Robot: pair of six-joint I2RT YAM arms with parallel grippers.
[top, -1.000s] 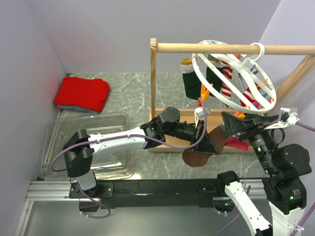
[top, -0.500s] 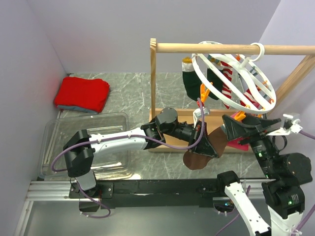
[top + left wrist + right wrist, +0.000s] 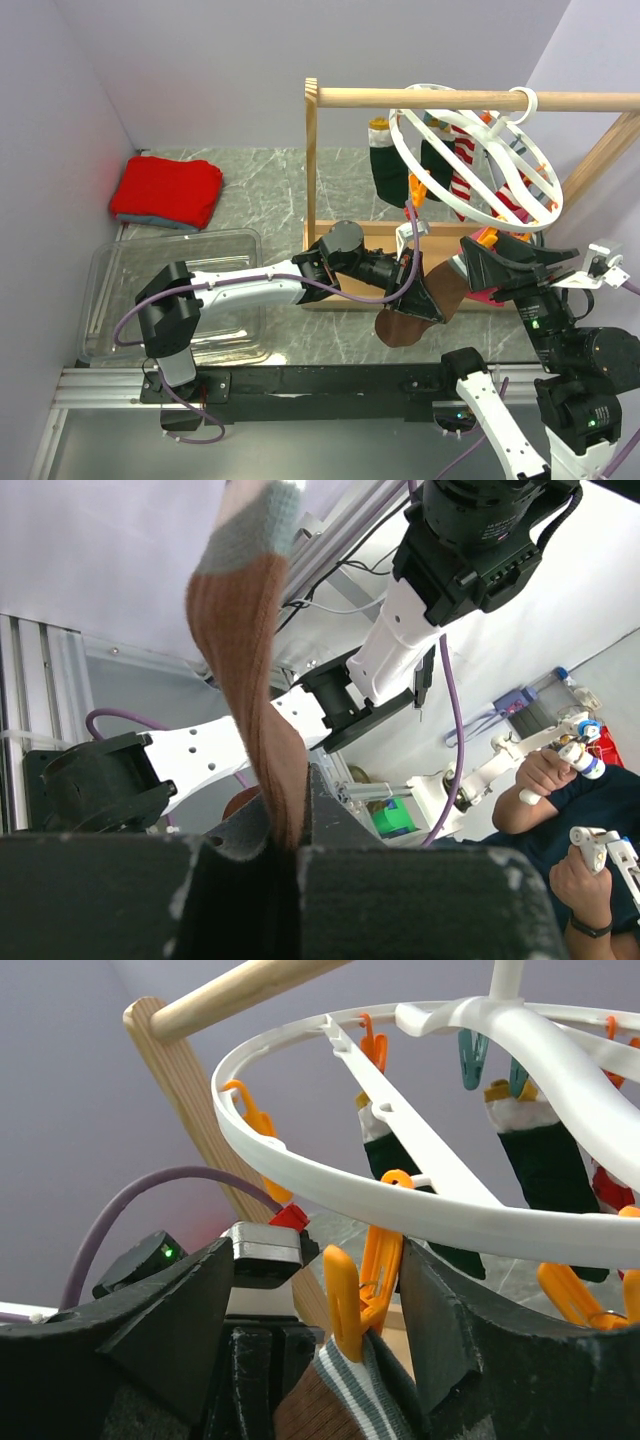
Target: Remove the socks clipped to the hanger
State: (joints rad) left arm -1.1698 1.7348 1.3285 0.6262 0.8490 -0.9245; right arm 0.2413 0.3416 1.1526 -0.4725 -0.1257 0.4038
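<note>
Change: the right gripper (image 3: 482, 262) has drawn back toward 4 o'clock in the top view and its arm sits lower. The left gripper (image 3: 425, 297) has eased slightly toward 6 o'clock with its load.
Left tool: clamped hard on the brown knitted sock with a grey-and-white striped cuff (image 3: 245, 680), gripping around the middle of its length (the wrist view shows no gap between the fingers).
Right tool: jaws spread wide, one on either side of a small orange plastic clip (image 3: 358, 1285). Neither face appears to touch it.
Held sock: its cuff is in the orange clip's bite, just under the rim of the large white plastic ring-shaped hanger (image 3: 300, 1175). The body runs toward 8 o'clock from the clip down to the left gripper.
Other socks: a dark green sock (image 3: 385, 165) and a red-and-white striped sock (image 3: 462, 170) hang clipped to the ring, at 12 to 1 o'clock from the left gripper.
Hanger: tilted, hooked over the round wooden rail (image 3: 420, 97).
Meaning: the clip has evidently not released yet. The retreat probably leaves the jaws bracketing the clip less deeply, so the likely next step is to squeeze it while the left gripper keeps the sock taut.
Risk: pulling alone may swing the hanger on its hook instead of freeing the cuff.
</note>
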